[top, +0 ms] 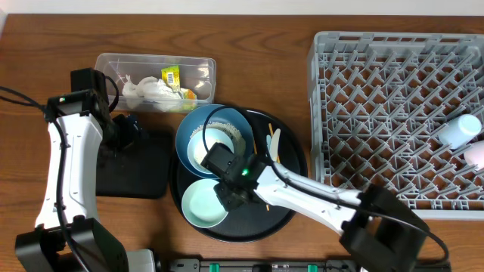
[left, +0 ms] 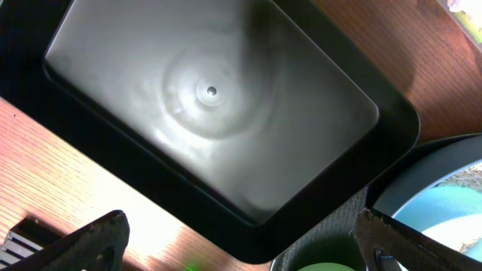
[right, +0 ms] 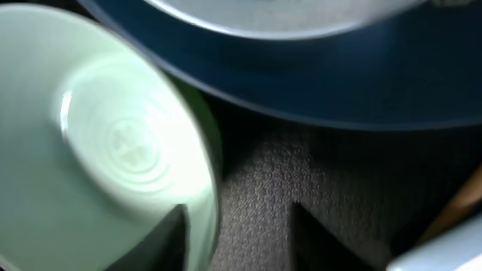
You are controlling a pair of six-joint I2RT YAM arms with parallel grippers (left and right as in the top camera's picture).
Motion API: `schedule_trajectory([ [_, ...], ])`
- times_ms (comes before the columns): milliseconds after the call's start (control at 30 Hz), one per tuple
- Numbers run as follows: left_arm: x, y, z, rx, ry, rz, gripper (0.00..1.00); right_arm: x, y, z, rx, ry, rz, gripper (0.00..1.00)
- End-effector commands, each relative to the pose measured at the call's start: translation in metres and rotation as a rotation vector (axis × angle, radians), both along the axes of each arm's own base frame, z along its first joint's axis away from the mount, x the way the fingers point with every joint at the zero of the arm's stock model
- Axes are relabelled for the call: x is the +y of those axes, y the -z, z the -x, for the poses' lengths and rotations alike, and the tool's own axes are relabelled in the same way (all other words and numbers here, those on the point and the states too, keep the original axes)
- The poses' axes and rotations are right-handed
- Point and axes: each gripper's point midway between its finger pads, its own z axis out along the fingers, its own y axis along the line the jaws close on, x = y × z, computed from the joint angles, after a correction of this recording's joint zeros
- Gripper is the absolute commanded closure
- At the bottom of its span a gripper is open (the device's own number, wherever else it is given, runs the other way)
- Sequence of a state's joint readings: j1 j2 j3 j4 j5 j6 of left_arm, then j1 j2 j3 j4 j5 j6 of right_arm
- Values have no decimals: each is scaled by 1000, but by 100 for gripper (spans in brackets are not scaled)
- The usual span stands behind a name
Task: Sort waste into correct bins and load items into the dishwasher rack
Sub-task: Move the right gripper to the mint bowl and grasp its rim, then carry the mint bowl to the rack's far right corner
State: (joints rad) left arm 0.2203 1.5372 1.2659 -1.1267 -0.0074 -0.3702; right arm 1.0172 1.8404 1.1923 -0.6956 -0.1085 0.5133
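The smaller teal bowl (top: 203, 202) (right: 98, 150) sits on the large round black tray (top: 291, 185), in front of the large blue bowl (top: 215, 136) (right: 339, 83). My right gripper (top: 227, 195) (right: 237, 226) straddles the teal bowl's right rim. One finger is inside the bowl and the other stands outside, a gap away from the rim. My left gripper (top: 132, 137) (left: 241, 233) hangs wide open over the shallow black rectangular tray (top: 140, 170) (left: 211, 113), holding nothing. The clear tub (top: 155, 79) holds white napkins and a yellow-green wrapper (top: 171, 75).
The grey dishwasher rack (top: 401, 113) fills the right side, with white cups (top: 461, 130) in its right part. Chopsticks (top: 269, 142) and a white spoon (top: 277, 145) lie on the round tray right of the blue bowl.
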Motion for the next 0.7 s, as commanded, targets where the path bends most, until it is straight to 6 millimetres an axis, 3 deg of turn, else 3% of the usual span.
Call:
schedule_trajectory([
  [0,3,-2,4,1,-14,-15,3,-2,5,3,13,19,10,73],
  [233,3,-2,4,1,-14,-15,3,-1,4,4,16,18,6,98],
  [500,3,-2,4,1,-14,-15,3,0,-2,1,12,21,0,99],
  [667,3,-2,4,1,-14,-15,3,-5,-38,-15,-54,-10,-29,99],
])
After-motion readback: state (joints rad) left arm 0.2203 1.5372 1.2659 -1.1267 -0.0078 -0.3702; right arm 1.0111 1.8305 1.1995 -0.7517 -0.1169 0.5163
